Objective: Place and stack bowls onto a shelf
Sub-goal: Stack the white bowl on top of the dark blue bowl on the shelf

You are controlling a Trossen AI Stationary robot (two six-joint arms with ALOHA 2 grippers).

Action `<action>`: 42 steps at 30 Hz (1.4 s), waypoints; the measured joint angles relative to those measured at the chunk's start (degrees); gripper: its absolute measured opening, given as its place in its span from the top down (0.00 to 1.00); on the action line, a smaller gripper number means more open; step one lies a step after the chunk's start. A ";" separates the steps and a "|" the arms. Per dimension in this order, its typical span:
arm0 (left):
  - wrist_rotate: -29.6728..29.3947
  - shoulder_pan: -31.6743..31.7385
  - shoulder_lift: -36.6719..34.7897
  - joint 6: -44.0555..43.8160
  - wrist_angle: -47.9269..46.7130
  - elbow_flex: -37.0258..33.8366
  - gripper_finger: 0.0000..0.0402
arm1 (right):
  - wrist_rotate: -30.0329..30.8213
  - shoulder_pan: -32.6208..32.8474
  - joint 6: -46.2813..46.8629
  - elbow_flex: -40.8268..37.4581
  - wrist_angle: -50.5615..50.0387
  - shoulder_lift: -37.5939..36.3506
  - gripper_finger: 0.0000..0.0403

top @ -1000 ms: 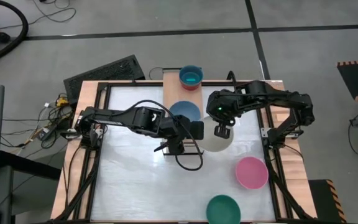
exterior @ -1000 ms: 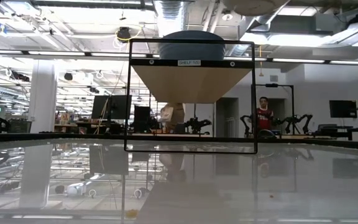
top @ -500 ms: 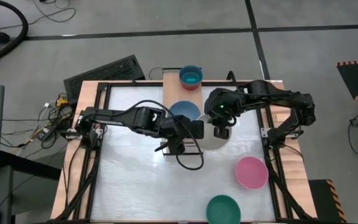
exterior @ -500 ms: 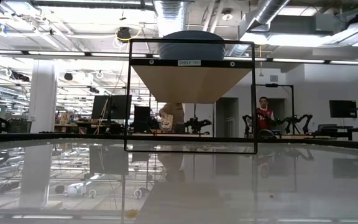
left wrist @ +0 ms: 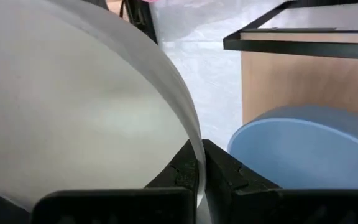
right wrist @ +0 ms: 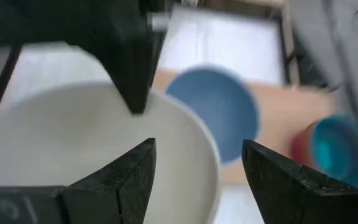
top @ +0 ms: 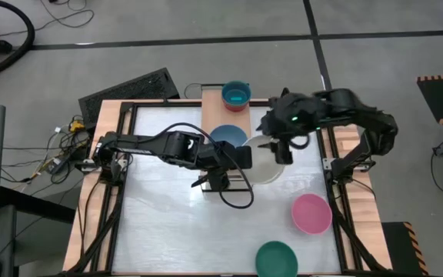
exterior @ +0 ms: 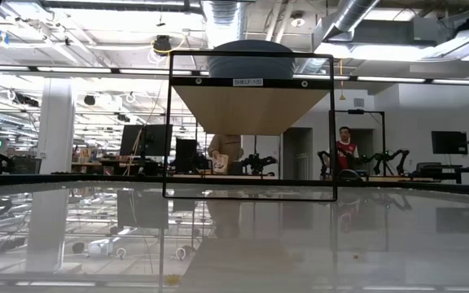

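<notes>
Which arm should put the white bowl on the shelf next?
Left. Its gripper is shut on the white bowl rim, beside the shelf. The right gripper is open above it, holding nothing.

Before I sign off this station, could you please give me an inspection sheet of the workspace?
Surface: glossy white table top, no spills seen.
Job's things: long light-wood shelf carries grey-blue plastic bowl and cyan bowl nested in red bowl; round pink plastic bowl and dark green plastic bowl sit on the table.
Clutter: nothing seen.
Grippers: left gripper, jaws shut on white round bowl rim; right gripper, jaws open, by it.
Cables: black cable loop; loose wires.
Surroundings: person in red, far behind.
</notes>
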 joint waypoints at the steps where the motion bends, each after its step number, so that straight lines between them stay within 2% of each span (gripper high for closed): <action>1: 0.10 0.03 -0.07 -0.56 -0.20 0.00 1.00 | 0.74 0.16 -0.91 1.38 0.46 -0.02 0.34; 8: -0.31 0.69 -0.60 -5.70 -2.36 0.00 1.00 | 1.30 0.11 0.97 11.34 -0.25 -0.21 0.34; 15: -2.15 5.05 -3.69 -16.28 -13.50 0.00 1.00 | 1.32 1.27 6.96 9.87 -1.03 -6.03 0.34; 21: 0.81 7.98 -5.09 -20.34 -17.46 0.00 1.00 | 1.50 1.75 9.71 9.89 -1.51 -7.51 0.34; 26: 2.91 8.94 -4.87 -20.64 -19.21 -0.57 1.00 | 1.52 1.75 9.78 9.86 -2.00 -8.03 0.34; 34: 2.31 10.12 -4.79 -18.07 -21.04 -6.18 1.00 | 1.52 1.45 9.82 9.85 -3.31 -7.67 0.34; 38: -1.22 10.25 -4.70 -18.30 -18.90 -7.82 1.00 | 1.52 1.45 9.76 9.84 -3.37 -7.69 0.34; 42: 0.15 10.38 -4.72 -16.51 -19.26 -7.82 1.00 | 1.50 1.47 9.71 9.84 -3.39 -7.67 0.34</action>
